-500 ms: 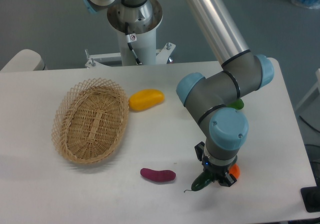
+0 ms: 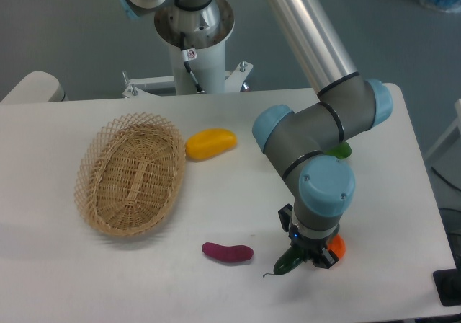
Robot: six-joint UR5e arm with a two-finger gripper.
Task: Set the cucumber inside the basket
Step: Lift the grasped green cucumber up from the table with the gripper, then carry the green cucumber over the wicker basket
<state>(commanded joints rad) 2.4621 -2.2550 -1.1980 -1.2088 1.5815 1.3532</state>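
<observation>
cucumber (image 2: pixel 288 263) half hidden under the gripper (image 2: pixel 308 258) at the near right of the table (image 2: pixel 65 280)

only the dark green end and thin stem tip of the cucumber show; the rest sits behind the wrist, and the fingers are clenched on it. one orange thing (image 2: pixel 337 247) peeks out just right of the gripper, and one green thing (image 2: pixel 341 150) is mostly covered by the arm's elbow, too little showing to name either. one wicker basket (image 2: pixel 94 164) lies well apart on the left, nothing in it. one yellow vegetable (image 2: pixel 210 143) lies just beside its right rim. one purple sweet potato (image 2: pixel 227 251) lies near the cucumber, between it and the basket.
</observation>
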